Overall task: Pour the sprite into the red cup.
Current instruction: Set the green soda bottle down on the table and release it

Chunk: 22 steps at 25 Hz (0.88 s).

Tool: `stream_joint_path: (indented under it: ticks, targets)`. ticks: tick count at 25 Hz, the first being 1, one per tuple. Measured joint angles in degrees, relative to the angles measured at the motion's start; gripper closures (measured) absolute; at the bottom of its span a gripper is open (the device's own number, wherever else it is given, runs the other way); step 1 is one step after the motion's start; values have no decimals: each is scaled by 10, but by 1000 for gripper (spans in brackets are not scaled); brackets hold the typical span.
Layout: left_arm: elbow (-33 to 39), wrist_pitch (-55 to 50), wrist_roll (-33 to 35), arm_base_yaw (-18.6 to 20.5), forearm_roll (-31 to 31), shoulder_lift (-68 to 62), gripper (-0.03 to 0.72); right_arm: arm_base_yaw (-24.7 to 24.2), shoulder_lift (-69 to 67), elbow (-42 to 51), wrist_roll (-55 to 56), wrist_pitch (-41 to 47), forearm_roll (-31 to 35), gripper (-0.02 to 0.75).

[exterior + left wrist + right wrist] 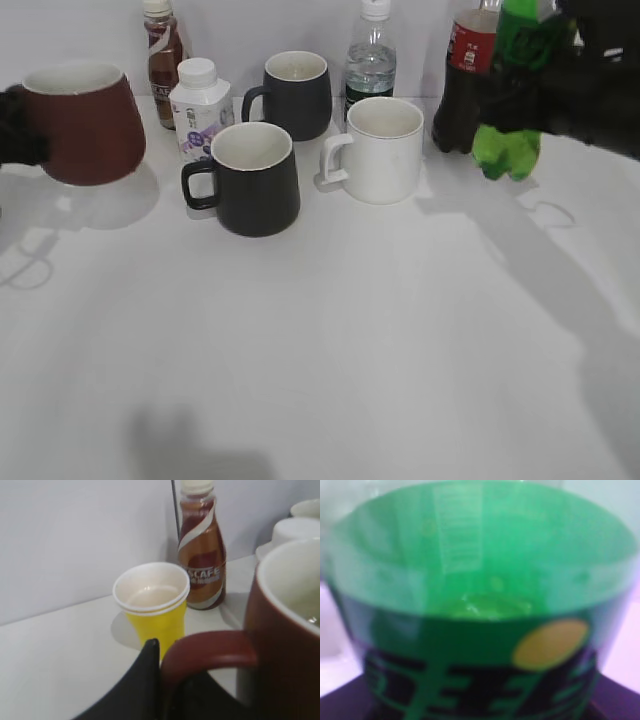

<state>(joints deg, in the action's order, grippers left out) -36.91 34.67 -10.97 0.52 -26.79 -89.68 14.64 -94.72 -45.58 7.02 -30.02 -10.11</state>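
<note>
Already the left claw [14, 128] is clamped on the loop handle of the dark red-brown ceramic mug [85, 122], held upright just right of it. Opposite, the right claw [545, 75] grips the translucent green plastic Sprite bottle [510, 110], raised off the white table [350, 340], its base hanging below the claw.

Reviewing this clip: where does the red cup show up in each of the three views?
Exterior view: the red cup sits at the far left edge, held by the left pincer.
Left wrist view: it fills the right side, handle toward the camera.
Right wrist view: not in it; only the sprite shows.
Shared landmark: the brown coffee bottle, behind the cup in the exterior and left wrist views.
</note>
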Motion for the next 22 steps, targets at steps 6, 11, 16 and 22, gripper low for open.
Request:
stream_joint_path:
  ticks: [6, 11, 16, 22]
  targets:
    - [0, 93, 54, 0, 63, -90, 639, 0, -22, 9, -56, -22, 53, 309]
    - [-2, 163, 100, 0, 76, -154, 639, 0, -47, 9, -70, -33, 57, 309]
    - [-2, 230, 128, 0, 106, -205, 639, 0, -48, 9, -70, -44, 58, 309]
    - [-3, 278, 130, 0, 118, -237, 639, 0, -48, 9, -70, -46, 58, 309]
